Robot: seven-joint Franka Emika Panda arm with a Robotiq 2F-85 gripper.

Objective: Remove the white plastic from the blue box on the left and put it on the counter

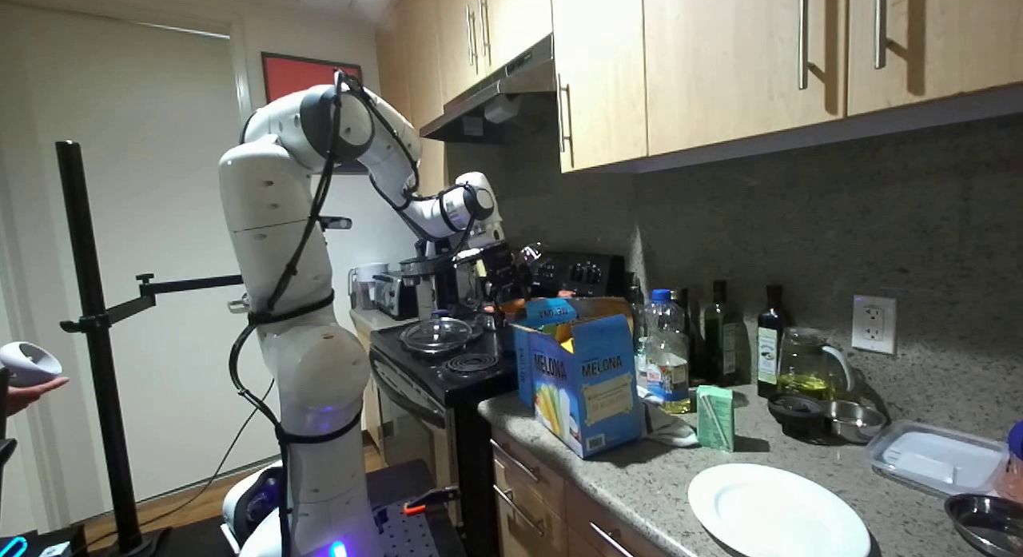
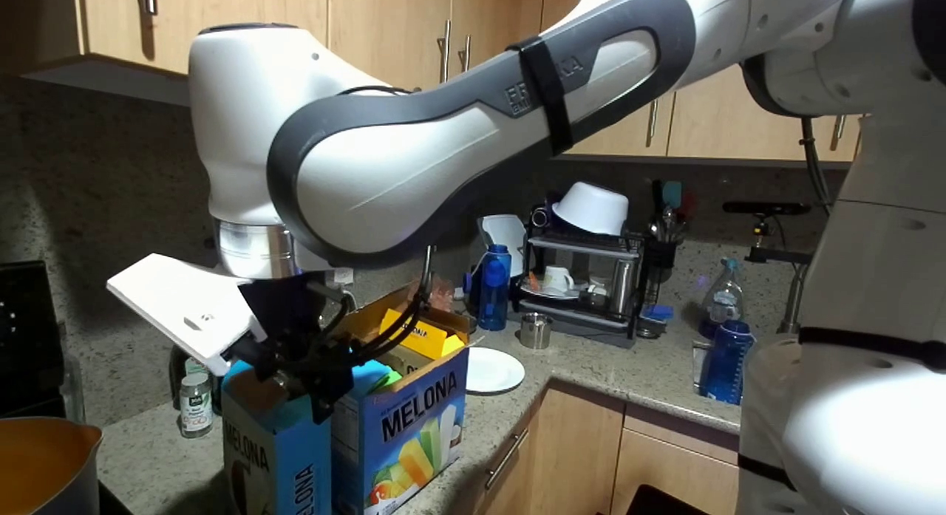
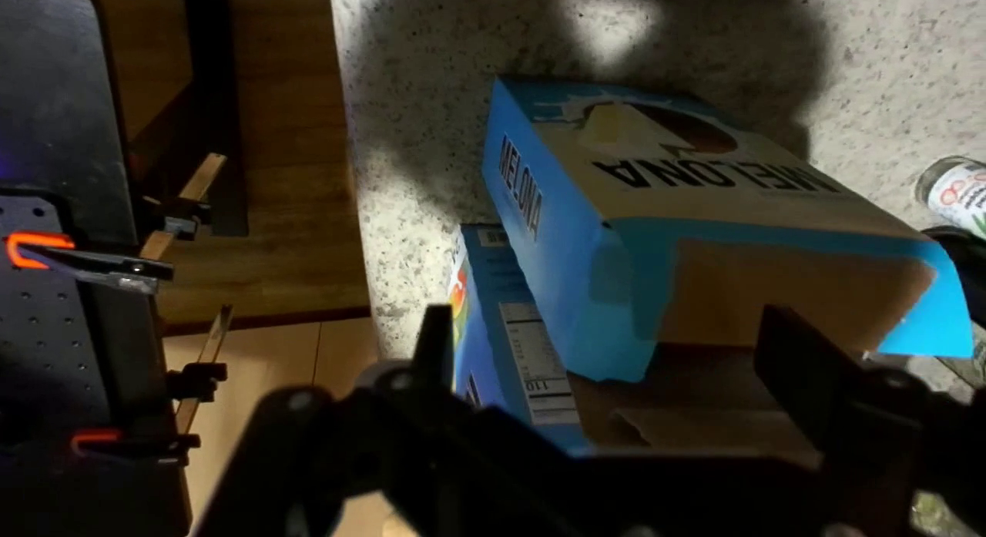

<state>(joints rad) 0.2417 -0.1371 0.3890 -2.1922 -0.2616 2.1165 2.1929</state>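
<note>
Wide-spread gripper fingers (image 3: 793,360) are hovering by the left blue box (image 2: 281,456), probably needing straight lowering past its flap (image 3: 816,283).

The counter (image 1: 631,485) looks like smooth speckled stone, faintly shiny; the boxes (image 3: 678,167) are printed cardboard, bare and matt inside; the cupboards (image 1: 743,53) are satin wood with metal handles (image 1: 803,37); the plate (image 1: 779,513) is smooth and glossy, the jug (image 1: 803,353) clear glass, the blue-capped bottle (image 1: 665,345) clear plastic, the arm (image 1: 276,197) smooth with a soft shine
</note>
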